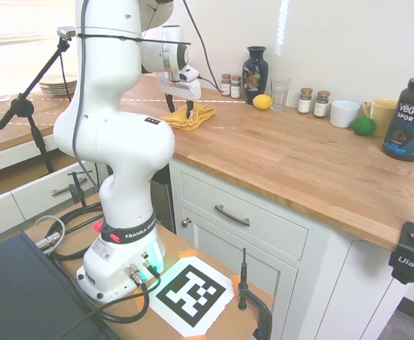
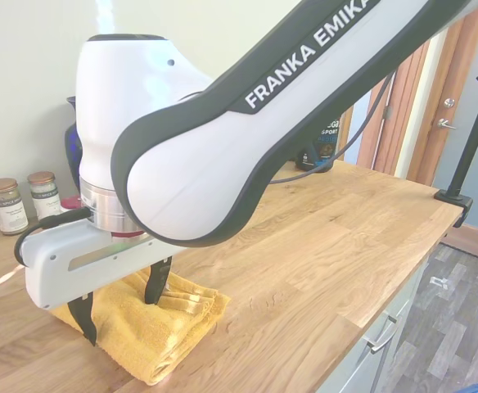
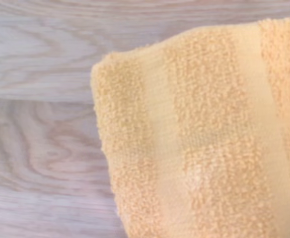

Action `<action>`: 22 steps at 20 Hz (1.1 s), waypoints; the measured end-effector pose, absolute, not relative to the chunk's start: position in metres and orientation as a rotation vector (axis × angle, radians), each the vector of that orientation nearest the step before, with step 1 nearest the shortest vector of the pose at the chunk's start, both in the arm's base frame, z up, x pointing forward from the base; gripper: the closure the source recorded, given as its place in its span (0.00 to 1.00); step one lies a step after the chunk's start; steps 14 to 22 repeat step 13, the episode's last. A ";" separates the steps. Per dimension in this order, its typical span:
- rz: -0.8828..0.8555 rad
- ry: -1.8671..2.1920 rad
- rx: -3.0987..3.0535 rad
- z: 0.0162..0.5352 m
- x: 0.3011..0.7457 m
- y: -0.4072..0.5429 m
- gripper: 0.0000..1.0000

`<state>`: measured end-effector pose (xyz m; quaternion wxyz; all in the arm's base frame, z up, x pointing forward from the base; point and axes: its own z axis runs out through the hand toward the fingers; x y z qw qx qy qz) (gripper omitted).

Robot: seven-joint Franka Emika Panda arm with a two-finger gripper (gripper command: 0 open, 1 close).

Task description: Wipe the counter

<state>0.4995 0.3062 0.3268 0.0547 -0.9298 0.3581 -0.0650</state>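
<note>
Here's the white arm, rising from its base and bending over the counter (image 1: 292, 159), that long butcher-block top above the white drawers. The wrist points straight down, and the gripper (image 2: 123, 304) hangs right over a folded yellow towel (image 2: 153, 323) near the back of the worktop. Its dark fingers (image 2: 156, 282) are spread wide, tips down at the cloth, one on either side of the folded stack, with nothing pinched between them. From the wrist view, it's terry pile and a smooth woven band, the towel's corner lying flat on pale wood grain.

Now the containers along the wall. A dark blue vase (image 1: 255, 65) stands upright, two little spice jars (image 1: 230, 86) just beside it. A lemon (image 1: 262, 102) sits next to a clear drinking glass (image 1: 280, 93); whether the glass holds anything, I can't tell. Two more spice jars (image 1: 313, 102) with brown lids and dark contents follow, then a white mug (image 1: 344, 113) and a yellow mug (image 1: 383, 113), a lime (image 1: 363, 125) resting between them. At the far end stands a black protein tub (image 1: 410, 122), lid on. A stack of plates (image 1: 59, 85) sits behind the arm.
</note>
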 end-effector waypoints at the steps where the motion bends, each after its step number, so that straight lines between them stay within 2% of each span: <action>1: -0.203 1.084 -2.826 0.327 0.499 0.307 0.00; 7: -0.220 1.079 -2.838 0.331 0.486 0.300 0.00; 13: -0.291 1.084 -2.819 0.363 0.467 0.275 0.00; 22: -0.291 1.084 -2.819 0.363 0.467 0.275 0.00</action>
